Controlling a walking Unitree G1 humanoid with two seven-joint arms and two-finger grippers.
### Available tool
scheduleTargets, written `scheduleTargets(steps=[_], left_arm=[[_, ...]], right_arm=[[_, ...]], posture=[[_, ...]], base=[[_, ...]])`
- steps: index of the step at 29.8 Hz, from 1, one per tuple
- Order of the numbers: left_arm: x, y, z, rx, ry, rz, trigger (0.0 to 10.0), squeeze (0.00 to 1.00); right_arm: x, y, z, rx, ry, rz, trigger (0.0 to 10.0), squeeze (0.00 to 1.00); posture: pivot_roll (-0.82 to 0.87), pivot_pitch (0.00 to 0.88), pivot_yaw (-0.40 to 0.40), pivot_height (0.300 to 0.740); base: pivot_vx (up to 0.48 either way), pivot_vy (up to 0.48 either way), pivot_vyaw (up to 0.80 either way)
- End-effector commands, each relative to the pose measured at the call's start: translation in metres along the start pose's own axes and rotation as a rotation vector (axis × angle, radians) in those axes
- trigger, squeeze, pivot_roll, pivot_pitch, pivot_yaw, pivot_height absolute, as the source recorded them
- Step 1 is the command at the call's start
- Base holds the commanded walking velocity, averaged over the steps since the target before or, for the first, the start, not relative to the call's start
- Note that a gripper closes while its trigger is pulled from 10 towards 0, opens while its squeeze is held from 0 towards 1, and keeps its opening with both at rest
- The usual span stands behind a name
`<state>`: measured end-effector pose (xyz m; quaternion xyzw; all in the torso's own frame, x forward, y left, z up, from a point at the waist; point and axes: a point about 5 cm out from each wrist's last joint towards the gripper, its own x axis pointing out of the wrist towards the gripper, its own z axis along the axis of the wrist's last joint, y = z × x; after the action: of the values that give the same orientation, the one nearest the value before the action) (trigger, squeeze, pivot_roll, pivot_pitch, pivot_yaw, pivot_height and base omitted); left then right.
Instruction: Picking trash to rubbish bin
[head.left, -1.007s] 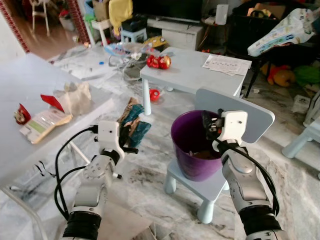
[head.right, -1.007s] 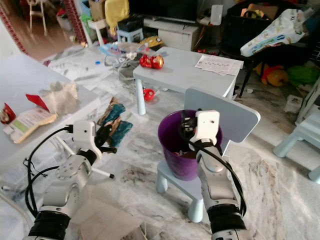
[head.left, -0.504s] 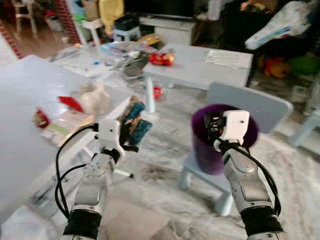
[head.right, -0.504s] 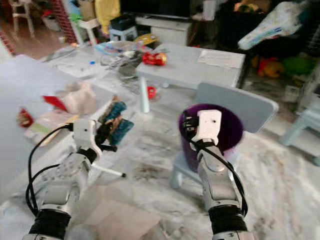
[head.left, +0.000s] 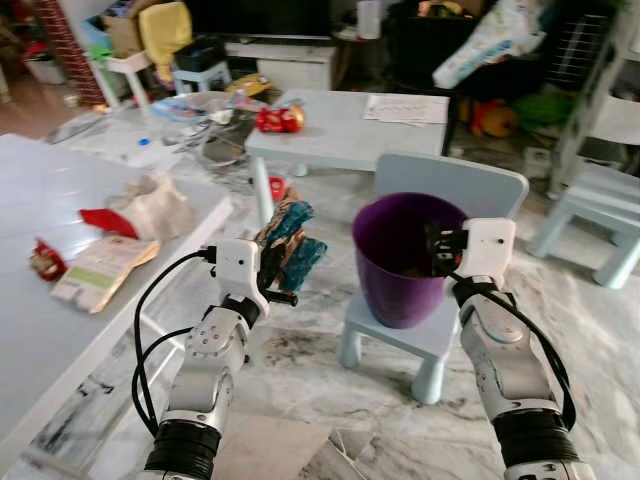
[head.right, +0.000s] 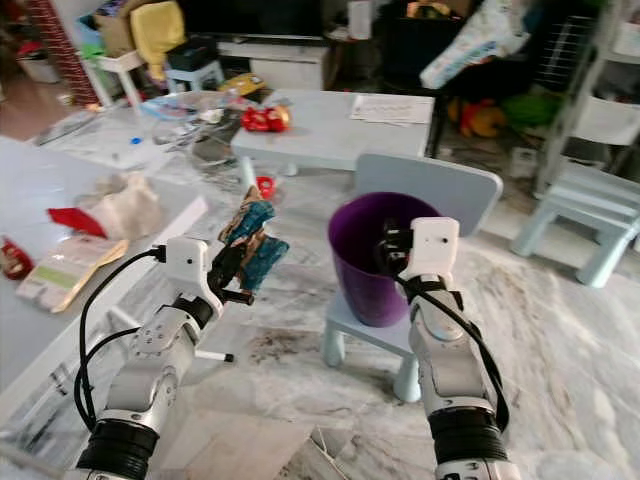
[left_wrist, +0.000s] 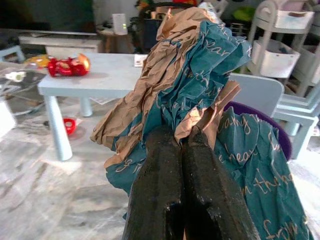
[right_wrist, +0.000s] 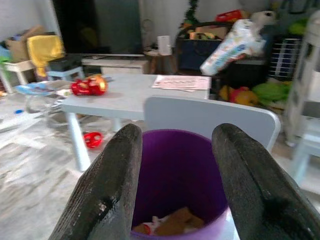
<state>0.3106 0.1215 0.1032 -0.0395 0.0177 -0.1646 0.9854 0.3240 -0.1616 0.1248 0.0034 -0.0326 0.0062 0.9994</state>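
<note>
My left gripper (head.left: 272, 284) is shut on a crumpled teal and brown paper wrapper (head.left: 290, 240), held up in the air left of the purple bin (head.left: 403, 257). The wrapper (left_wrist: 200, 85) bulges above the closed fingers (left_wrist: 167, 185). The bin stands on a small pale blue chair (head.left: 455, 190) and holds some trash at its bottom (right_wrist: 167, 222). My right gripper (head.left: 438, 250) is open at the bin's right rim, its fingers (right_wrist: 112, 175) spread before the bin (right_wrist: 175, 170).
A white table (head.left: 40, 215) on my left carries a crumpled paper bag (head.left: 155, 205), a red scrap (head.left: 105, 220) and a flat packet (head.left: 100, 272). A low pale table (head.left: 340, 135) with red toys (head.left: 278, 118) stands behind. Another small chair (head.left: 595, 200) is at right. Marble floor lies below.
The camera has swung, so the whole scene shifted. Both grippers keep their poses, the left still shut on the wrapper beside the bin.
</note>
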Motion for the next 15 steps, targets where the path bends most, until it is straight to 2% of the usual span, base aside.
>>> scheduleTargets(steps=[1, 8, 15], left_arm=[[0.0015, 0.0013, 0.0066, 0.017, -0.027, -0.011, 10.0, 0.00], [0.0022, -0.0005, 0.0064, 0.028, -0.029, -0.024, 10.0, 0.00], [0.0014, -0.0025, 0.0041, 0.028, -0.022, -0.034, 10.0, 0.00]], right_arm=[[0.0018, 0.0061, 0.0044, 0.003, -0.013, 0.022, 10.0, 0.00], [0.0012, 0.0079, 0.0041, 0.007, -0.015, 0.026, 10.0, 0.00], [0.0017, 0.0089, 0.0039, 0.006, -0.014, 0.030, 10.0, 0.00]], posture=[[-0.02, 0.018, 0.065, 0.740], [-0.03, 0.018, 0.069, 0.740], [-0.02, 0.016, 0.067, 0.740]], base=[[0.247, 0.000, 0.00], [0.305, 0.000, 0.00], [0.480, 0.000, 0.00]])
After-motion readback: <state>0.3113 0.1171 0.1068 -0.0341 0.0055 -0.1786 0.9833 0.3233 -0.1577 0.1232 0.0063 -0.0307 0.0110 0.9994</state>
